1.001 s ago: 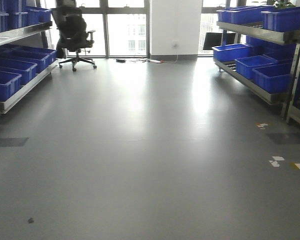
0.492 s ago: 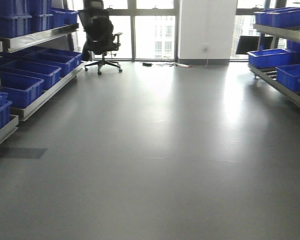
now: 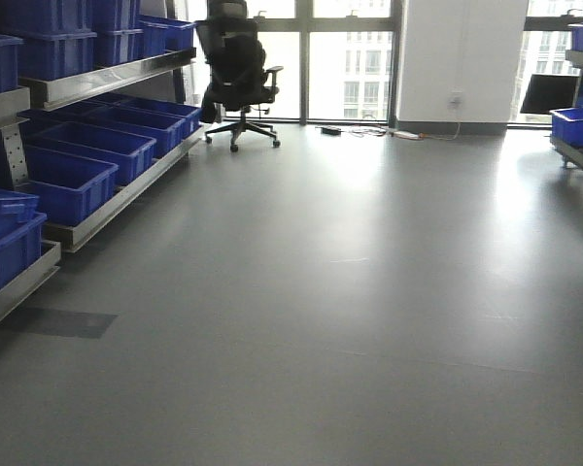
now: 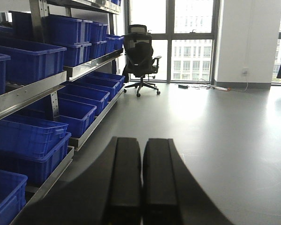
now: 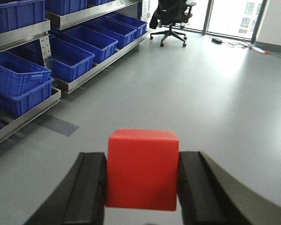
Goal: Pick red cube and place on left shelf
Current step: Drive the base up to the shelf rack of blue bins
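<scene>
while the right gripper [image 5: 143, 190] clamps the red cube [image 5: 143, 168], the left gripper [image 4: 141, 180] looks closed.

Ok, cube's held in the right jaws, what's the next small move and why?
Probably turn the base left to face the shelf. The right gripper has its jaws shut on the cube, but in the front view the shelf lies off to the left at an angle, with bare floor ahead, so it is likely out of reach.
</scene>
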